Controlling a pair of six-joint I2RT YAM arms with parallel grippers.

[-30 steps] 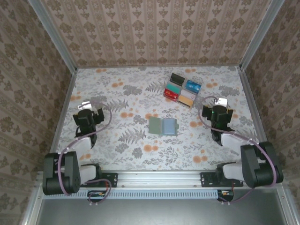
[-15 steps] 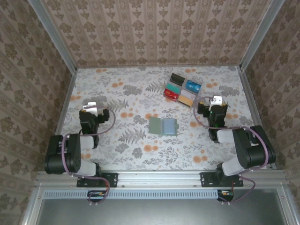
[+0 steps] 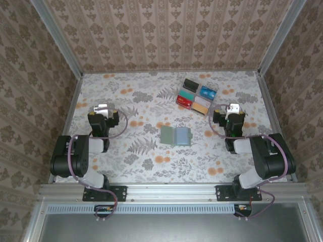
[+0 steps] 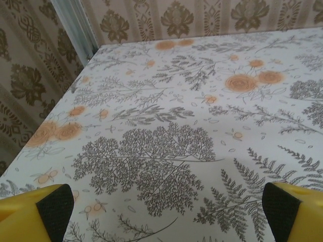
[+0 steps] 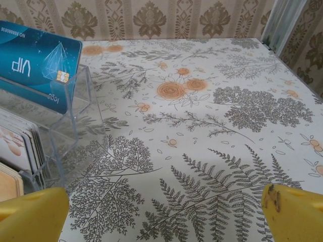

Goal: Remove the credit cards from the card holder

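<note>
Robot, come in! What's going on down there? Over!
Left pincer open, empty. Right pincer open, empty. Holder lying open mid-table, untouched. Cards in clear rack behind it; nothing blocking.

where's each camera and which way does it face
top external: above and behind the arms, looking down at the table; shows both arms, left gripper, right gripper, the open card holder, the credit cards.
left wrist: low on the left arm, facing the far left corner; its open yellow fingers at the bottom corners.
right wrist: low on the right arm, facing the back wall; open fingers below, blue card in a clear rack at left.
shared: top external and right wrist both show that rack.
</note>
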